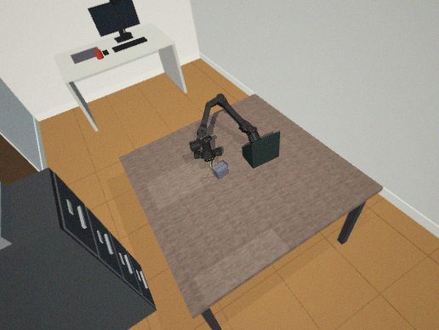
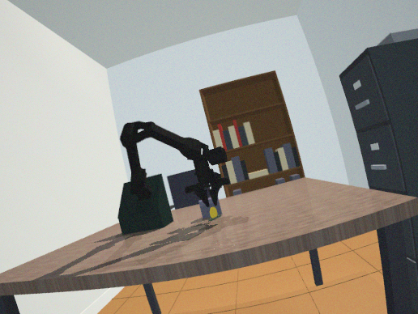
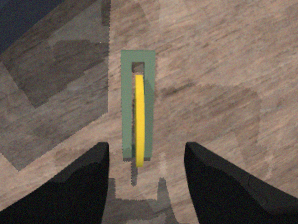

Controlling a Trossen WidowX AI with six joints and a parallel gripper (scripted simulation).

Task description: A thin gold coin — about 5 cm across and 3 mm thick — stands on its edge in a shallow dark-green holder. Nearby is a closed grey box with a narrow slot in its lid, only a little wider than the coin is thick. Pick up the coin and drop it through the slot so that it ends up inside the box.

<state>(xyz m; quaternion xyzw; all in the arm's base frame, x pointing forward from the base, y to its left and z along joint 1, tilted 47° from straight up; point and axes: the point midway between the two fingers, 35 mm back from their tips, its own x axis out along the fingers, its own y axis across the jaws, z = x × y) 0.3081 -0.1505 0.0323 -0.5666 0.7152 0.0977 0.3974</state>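
Coin (image 3: 140,119): gold, stood on edge in green holder (image 3: 127,106) on bench (image 3: 220,83), directly below and between the jaws. Jaws partly apart, empty. Grey box (image 1: 220,169) just beside.

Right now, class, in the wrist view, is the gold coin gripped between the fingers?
No: the coin stands in its green holder, beyond both fingers.

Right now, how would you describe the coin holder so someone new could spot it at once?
Start at the brown wooden table and find the black arm's gripper hanging open near the small grey box. Directly below the gripper lies the holder, a narrow dark-green rectangle on the wood. It alone carries the gold coin, standing on edge in its groove.
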